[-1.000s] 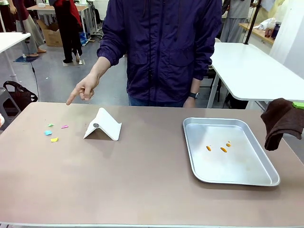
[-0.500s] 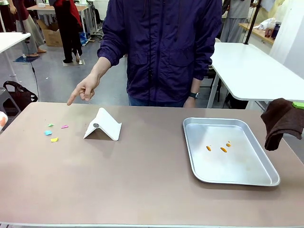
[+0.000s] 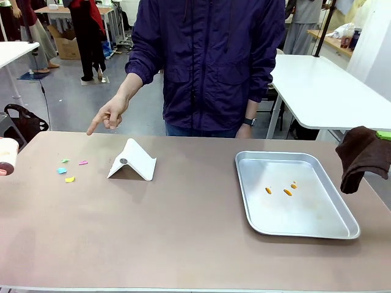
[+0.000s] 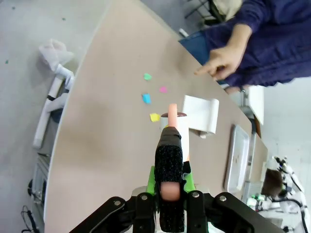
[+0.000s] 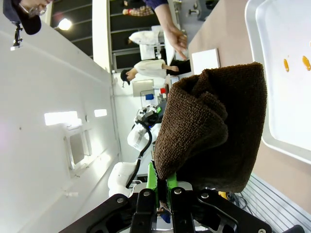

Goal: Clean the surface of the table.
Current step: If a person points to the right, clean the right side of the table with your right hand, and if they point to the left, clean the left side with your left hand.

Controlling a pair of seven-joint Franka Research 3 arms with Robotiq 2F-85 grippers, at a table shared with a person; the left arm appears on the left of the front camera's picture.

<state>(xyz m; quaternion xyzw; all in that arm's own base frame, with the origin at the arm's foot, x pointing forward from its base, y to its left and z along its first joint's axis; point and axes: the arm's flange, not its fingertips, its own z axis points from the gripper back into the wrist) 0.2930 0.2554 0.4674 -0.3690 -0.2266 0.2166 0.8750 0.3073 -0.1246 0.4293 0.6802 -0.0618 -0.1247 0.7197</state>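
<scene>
I am pinching a pink-handled roller (image 4: 183, 132) in my left gripper (image 4: 170, 170) and a brown cloth (image 5: 214, 126) in my right gripper (image 5: 163, 182), while the table (image 3: 183, 232), smooth, matte and brownish with a thin pale edge, is lying below and ahead of both jaws, coloured paper scraps (image 4: 154, 117) just past the roller.

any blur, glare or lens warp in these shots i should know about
Front view: even, soft light, mild sheen on the tray. Left wrist view: the wide lens bows the table edge into a curve; the pink handle near the lens is soft. Right wrist view: lamps blow out white; the brown cloth is sharp.
</scene>
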